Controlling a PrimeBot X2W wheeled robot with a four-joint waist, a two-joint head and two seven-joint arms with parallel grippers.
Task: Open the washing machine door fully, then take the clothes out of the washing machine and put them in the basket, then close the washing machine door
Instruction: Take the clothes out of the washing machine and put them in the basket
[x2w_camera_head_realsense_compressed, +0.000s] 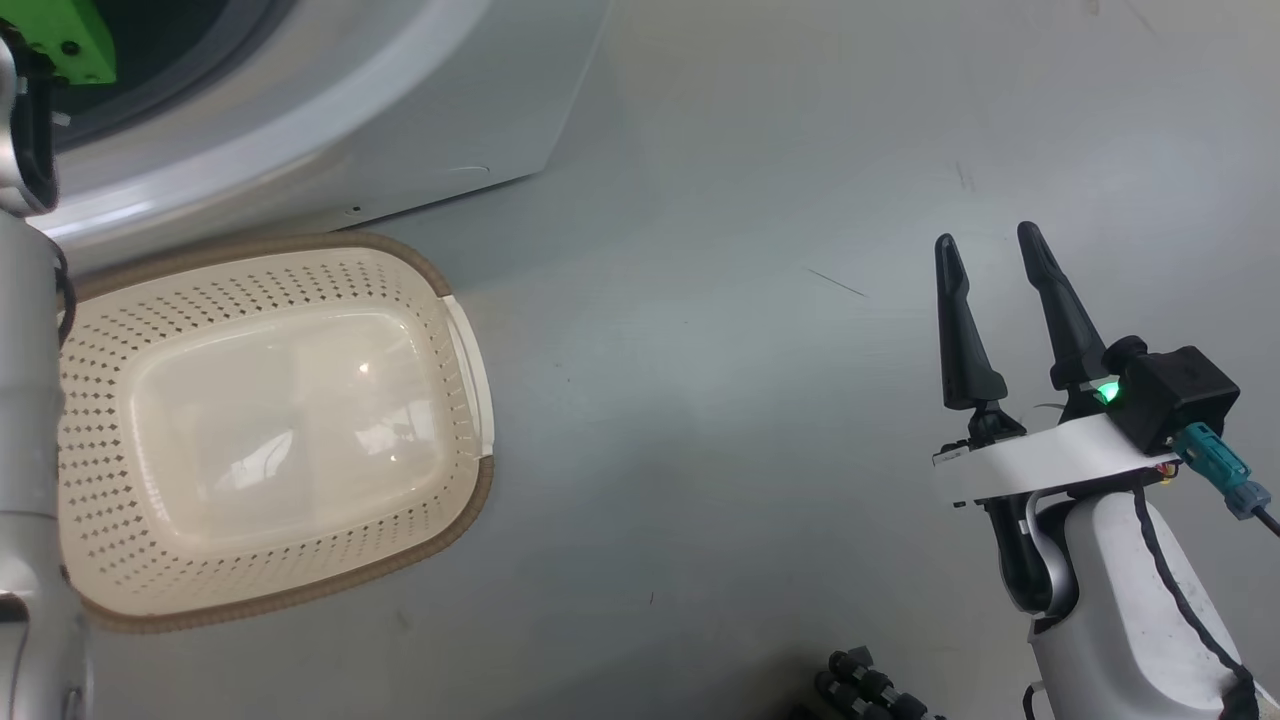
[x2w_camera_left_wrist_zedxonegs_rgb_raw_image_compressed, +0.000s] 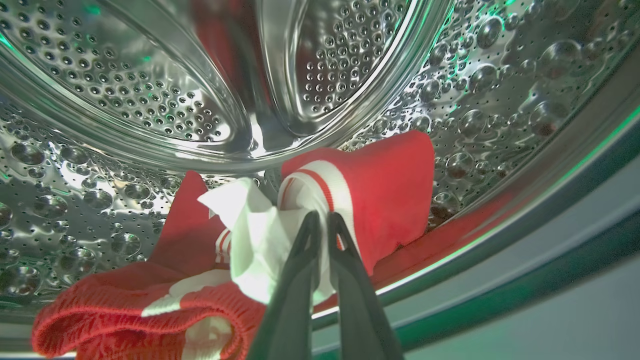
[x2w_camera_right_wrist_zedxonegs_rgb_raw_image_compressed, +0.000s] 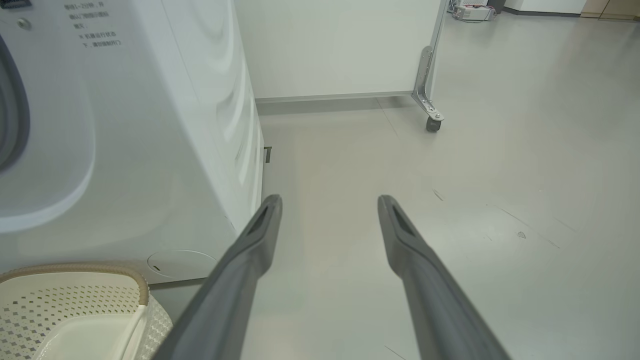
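Note:
Red clothes (x2w_camera_left_wrist_zedxonegs_rgb_raw_image_compressed: 395, 190) with white stripes lie in the steel drum of the washing machine (x2w_camera_left_wrist_zedxonegs_rgb_raw_image_compressed: 125, 100). My left gripper (x2w_camera_left_wrist_zedxonegs_rgb_raw_image_compressed: 322, 220) is inside the drum, shut on a white-trimmed fold of the clothes. The machine's white front (x2w_camera_head_realsense_compressed: 330, 130) fills the head view's top left, and its side (x2w_camera_right_wrist_zedxonegs_rgb_raw_image_compressed: 165, 125) stands at the left of the right wrist view. The cream perforated basket (x2w_camera_head_realsense_compressed: 450, 400) with a brown rim sits empty on the floor in front of the machine, its corner (x2w_camera_right_wrist_zedxonegs_rgb_raw_image_compressed: 75, 300) low left in the right wrist view. My right gripper (x2w_camera_head_realsense_compressed: 990, 245) hovers open over the bare floor, well right of the basket. The washing machine door is out of view.
My left forearm (x2w_camera_head_realsense_compressed: 25, 400) runs up the head view's left edge past the basket. A white partition on a caster (x2w_camera_right_wrist_zedxonegs_rgb_raw_image_compressed: 432, 122) stands behind the machine. Grey floor spreads to the right.

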